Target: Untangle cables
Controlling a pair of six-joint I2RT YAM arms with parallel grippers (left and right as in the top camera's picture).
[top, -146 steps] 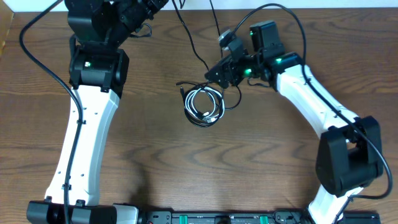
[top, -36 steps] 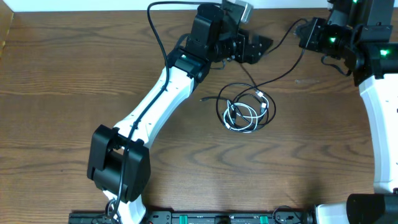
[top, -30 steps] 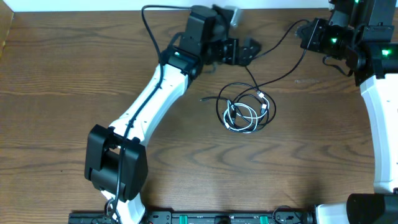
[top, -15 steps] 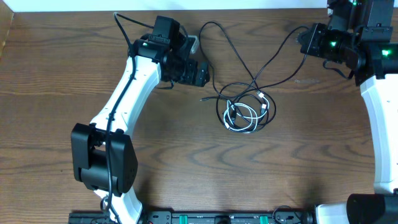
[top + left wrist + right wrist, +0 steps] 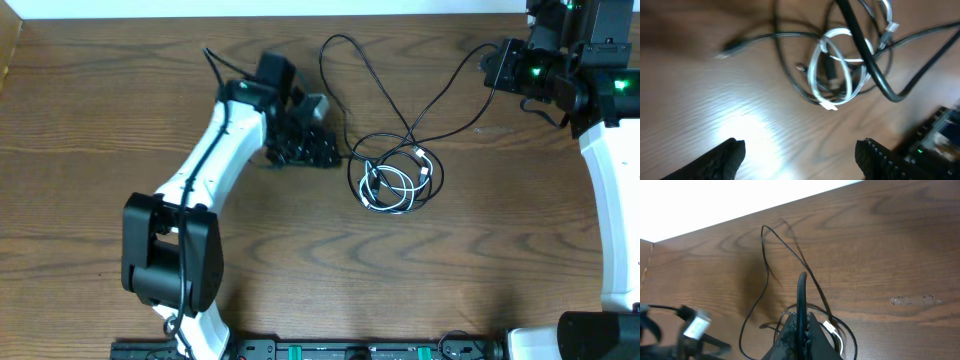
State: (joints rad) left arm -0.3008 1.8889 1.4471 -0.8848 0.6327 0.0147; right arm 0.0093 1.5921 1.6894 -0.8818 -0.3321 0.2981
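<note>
The thin black cable runs from a loop at the back of the table into a coil tangled with the white cable at mid-table. My right gripper hangs at the back right, shut on the black cable, which stands straight up between its jaws. My left gripper is low over the table just left of the coil, open with only bare wood between its fingers. In its view the white cable loops ahead and the black plug end lies off to the left.
The back edge of the wooden table meets a white wall. The right arm's white link runs down the right side. The left arm's link crosses the left half. A black rail lines the front edge.
My left gripper has swung from the back middle down and slightly right to the table beside the coil. The black cable's loop that it had been at now lies free on the table. The right gripper has risen to the back right and shut.
</note>
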